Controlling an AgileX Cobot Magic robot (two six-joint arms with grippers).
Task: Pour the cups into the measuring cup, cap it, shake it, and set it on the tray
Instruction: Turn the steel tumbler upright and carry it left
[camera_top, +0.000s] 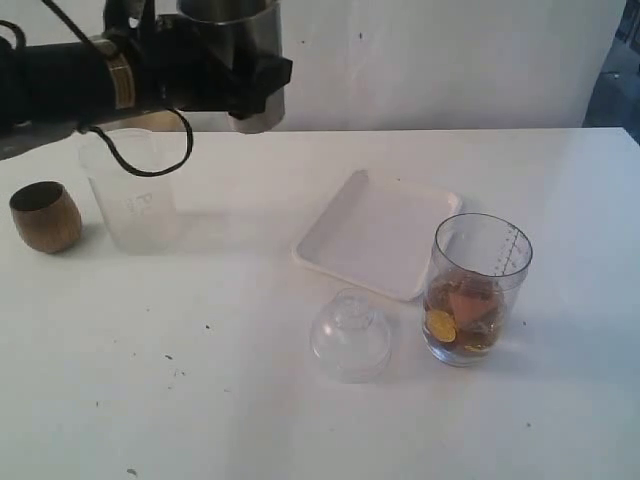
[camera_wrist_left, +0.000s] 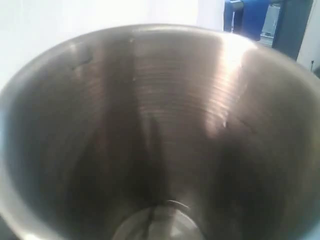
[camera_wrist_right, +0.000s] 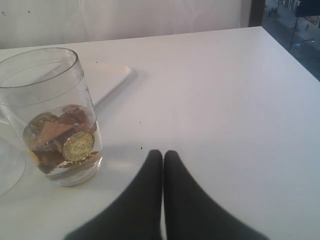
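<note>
Tabletop (camera_top: 230, 420) white under tray (camera_top: 380, 235); wall (camera_top: 450, 60) pale

On the table (camera_top: 250, 420), the wooden cup (camera_top: 45, 217) sits at the far left of the frame, with the frosted cup (camera_top: 130, 195) just beside it on its right. Above that cup, in the upper left, the tumbler (camera_top: 250, 25) hangs clear of the table in the left gripper (camera_top: 255, 78). The tray (camera_top: 375, 235) lies right of centre. The measuring cup (camera_top: 480, 290) stands just beside the tray's lower right edge, with a citrus slice and other pieces in its bottom. The lid (camera_top: 350, 335) sits below the tray, just left of the measuring cup.
</note>
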